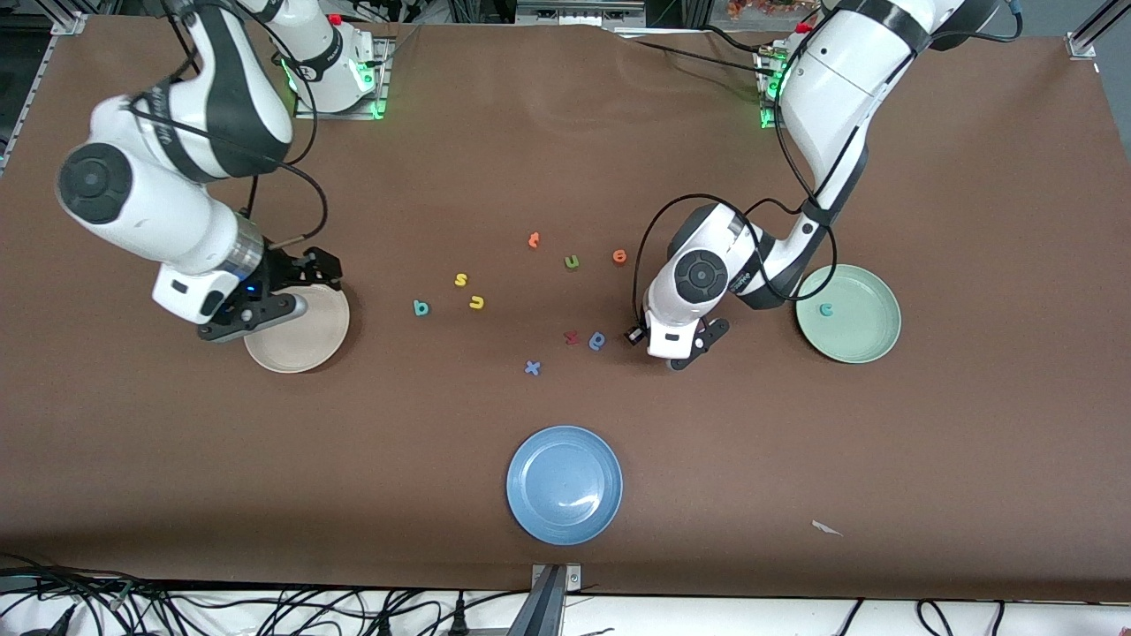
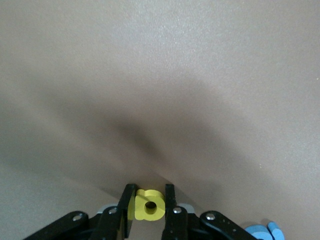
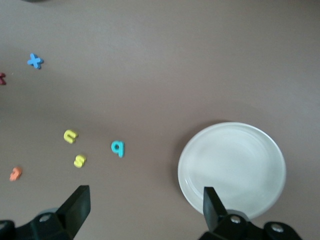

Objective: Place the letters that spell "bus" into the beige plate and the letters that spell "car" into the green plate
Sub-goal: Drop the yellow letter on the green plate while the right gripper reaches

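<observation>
Nearest sat the blue plate [image 1: 564, 484]. Down on the table beside the green plate [image 1: 861, 336], the left gripper [image 2: 150, 207] pinched the light, squashy yellow a [image 2: 148, 205] by its edges; the right gripper [image 3: 145, 207] moved, spread wide, over the beige plate [image 3: 232, 170].

I see the brown table [image 1: 565, 132] carrying three plates: beige plate [image 1: 305, 340], green plate [image 1: 861, 331], blue plate [image 1: 565, 486]. Loose letters lie between them: teal "b" [image 1: 421, 307], yellow "s" [image 1: 460, 279], yellow "u" [image 1: 476, 302], orange letters [image 1: 533, 239], green letter [image 1: 572, 261], blue x [image 1: 532, 367].
</observation>
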